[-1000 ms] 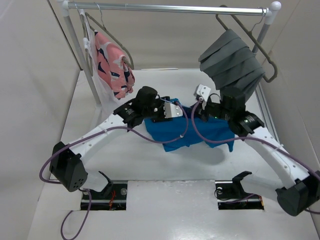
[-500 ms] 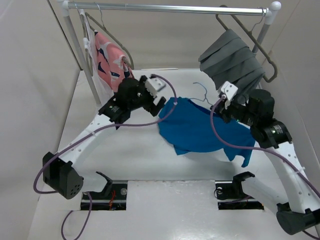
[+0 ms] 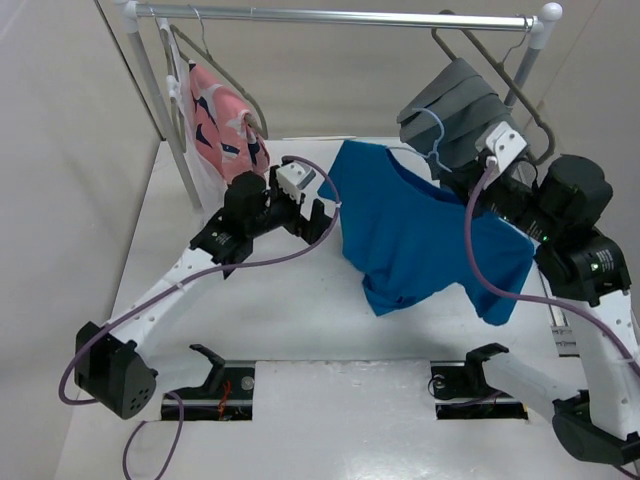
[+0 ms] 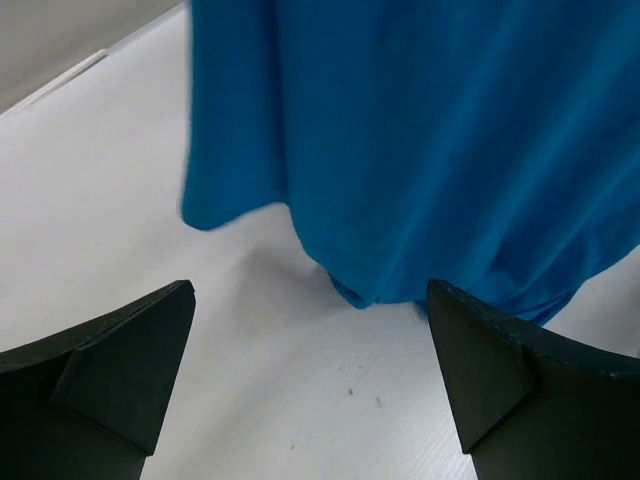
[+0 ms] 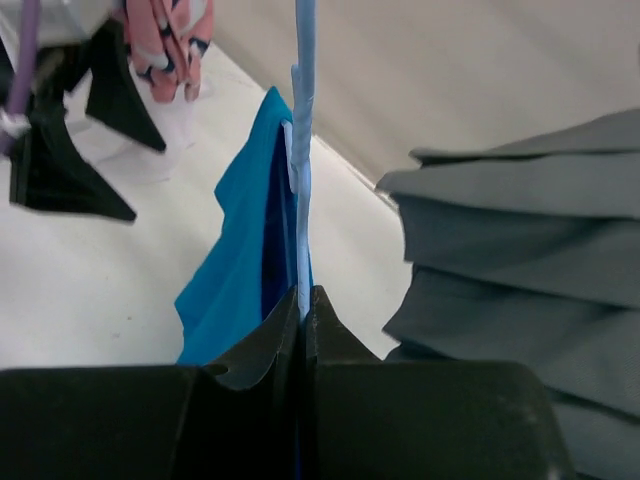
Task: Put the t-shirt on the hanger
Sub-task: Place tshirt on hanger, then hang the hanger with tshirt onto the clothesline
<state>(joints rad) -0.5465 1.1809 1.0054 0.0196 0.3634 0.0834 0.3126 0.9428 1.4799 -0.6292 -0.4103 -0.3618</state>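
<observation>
The bright blue t-shirt (image 3: 420, 235) hangs in the air on the thin light-blue wire hanger (image 3: 432, 135), whose hook sticks up in front of the grey cloth. My right gripper (image 3: 470, 185) is shut on the hanger at the shirt's right shoulder; in the right wrist view the wire (image 5: 303, 150) runs up from between the closed jaws (image 5: 303, 300) with the shirt (image 5: 245, 270) beside it. My left gripper (image 3: 322, 215) is open and empty just left of the shirt. In the left wrist view its fingers (image 4: 130, 350) flank bare table below the shirt's hem (image 4: 400, 150).
A clothes rail (image 3: 340, 15) spans the back. A pink patterned garment (image 3: 225, 125) on a grey-brown hanger hangs at its left. A pleated grey cloth (image 3: 465, 120) on a thicker hanger hangs at its right, close behind the right gripper. White walls (image 3: 60, 200) enclose the table.
My right gripper has lifted the hanger and shirt up off the table and toward the back right. My left gripper has let go of the shirt, opened and risen a little.
</observation>
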